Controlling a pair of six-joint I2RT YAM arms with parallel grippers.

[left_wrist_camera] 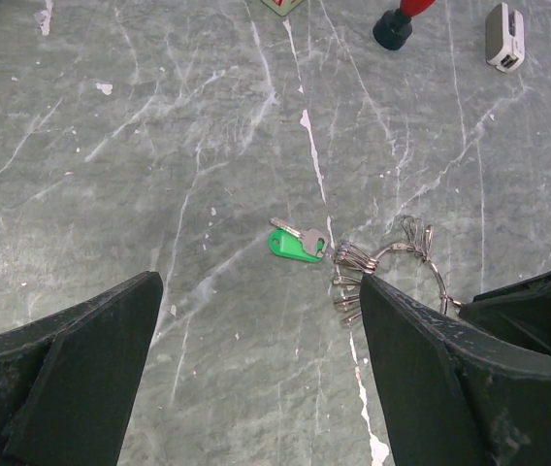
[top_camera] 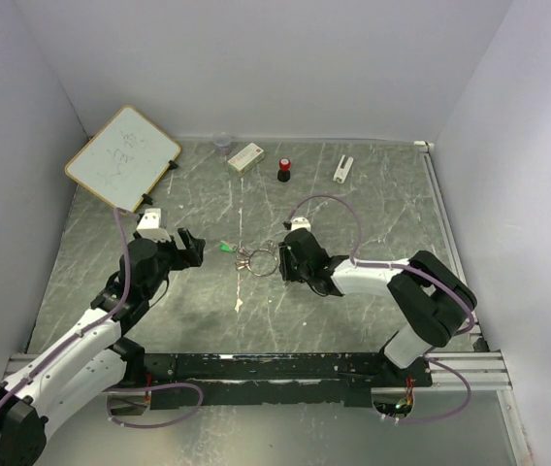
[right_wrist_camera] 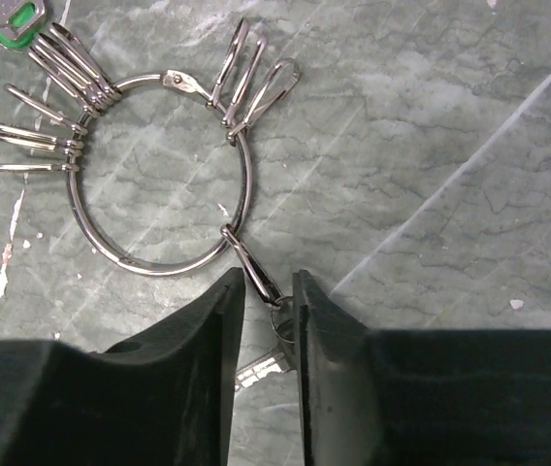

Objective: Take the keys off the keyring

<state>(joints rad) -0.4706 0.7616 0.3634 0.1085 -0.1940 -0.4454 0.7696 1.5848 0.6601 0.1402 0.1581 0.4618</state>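
The right gripper [right_wrist_camera: 268,286] has its jaws nearly closed around a small clip of the keyring [right_wrist_camera: 244,184] and a silver key [right_wrist_camera: 256,371]; whether they grip is unclear. The left gripper [left_wrist_camera: 256,291] hangs wide open and empty to the left of the green key [left_wrist_camera: 295,245], which lies on the table [left_wrist_camera: 111,146].

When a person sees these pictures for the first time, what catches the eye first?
The bright green key stands out on the grey marbled table, joined to the silver keyring at the centre. The right gripper has its fingers close on either side of a small clip on that ring, while the left gripper hangs wide open just left of the key.
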